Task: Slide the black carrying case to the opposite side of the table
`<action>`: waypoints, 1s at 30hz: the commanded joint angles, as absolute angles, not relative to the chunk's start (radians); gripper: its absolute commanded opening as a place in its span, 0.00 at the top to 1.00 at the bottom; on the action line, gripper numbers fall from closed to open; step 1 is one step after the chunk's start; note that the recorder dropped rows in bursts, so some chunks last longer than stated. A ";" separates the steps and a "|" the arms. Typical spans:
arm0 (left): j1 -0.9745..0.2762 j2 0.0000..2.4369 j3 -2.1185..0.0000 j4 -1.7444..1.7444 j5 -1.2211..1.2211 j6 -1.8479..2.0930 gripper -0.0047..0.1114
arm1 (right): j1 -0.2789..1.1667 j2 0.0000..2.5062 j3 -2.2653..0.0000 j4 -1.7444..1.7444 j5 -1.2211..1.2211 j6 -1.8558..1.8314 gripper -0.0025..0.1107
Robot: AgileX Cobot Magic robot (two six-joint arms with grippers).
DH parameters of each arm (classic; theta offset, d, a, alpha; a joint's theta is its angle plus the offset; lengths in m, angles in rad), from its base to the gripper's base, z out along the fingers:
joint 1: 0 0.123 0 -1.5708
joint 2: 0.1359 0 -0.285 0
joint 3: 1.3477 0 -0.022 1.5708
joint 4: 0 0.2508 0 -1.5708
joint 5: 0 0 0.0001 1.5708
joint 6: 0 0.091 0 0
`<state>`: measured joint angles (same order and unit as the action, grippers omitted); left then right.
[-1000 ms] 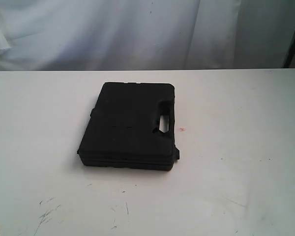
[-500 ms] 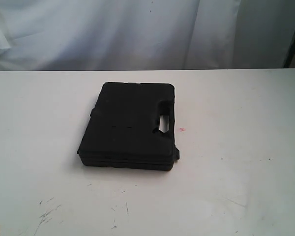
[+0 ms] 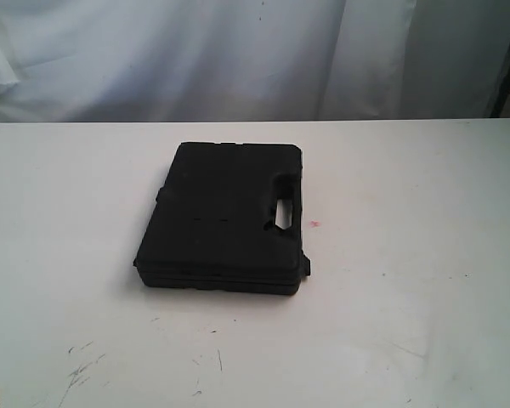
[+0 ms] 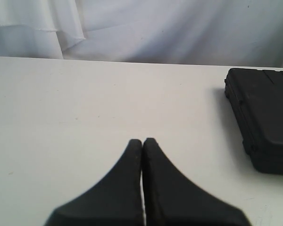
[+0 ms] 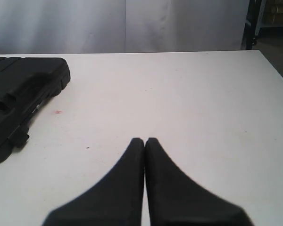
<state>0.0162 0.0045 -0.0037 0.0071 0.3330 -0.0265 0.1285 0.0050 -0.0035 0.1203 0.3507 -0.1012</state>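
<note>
Found the case (image 3: 221, 221) lying flat near the middle of the desk (image 3: 408, 323), handle slot (image 3: 282, 214) toward the right. Saw left gripper (image 4: 142, 140) and right gripper (image 5: 145, 139) clenched, empty, well apart from it. Judged it stiff, probably light, apt to glide; best pushed low against a side wall.

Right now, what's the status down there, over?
Left gripper, right gripper: jaws shut, empty. Case flat on table, untouched. Only a red dot beside it; no obstacle in view.
</note>
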 commanded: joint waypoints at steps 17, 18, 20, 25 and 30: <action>0.019 0.000 0.000 0.009 0.317 -0.025 0.96 | 0.122 0.000 0.000 0.121 -0.220 -0.097 0.98; 0.019 0.000 0.000 0.009 0.317 -0.025 0.96 | 0.122 0.000 0.000 0.121 -0.246 -0.097 0.98; 0.019 0.000 0.000 0.009 0.317 -0.025 0.96 | 0.122 0.000 0.000 0.121 -0.356 -0.095 0.98; 0.019 0.000 0.000 0.009 0.317 -0.025 0.96 | 0.122 0.028 -0.176 0.121 -0.381 -0.041 0.98; 0.019 0.000 0.000 0.009 0.317 -0.025 0.96 | 0.122 0.295 -0.535 0.112 -0.010 -0.053 0.98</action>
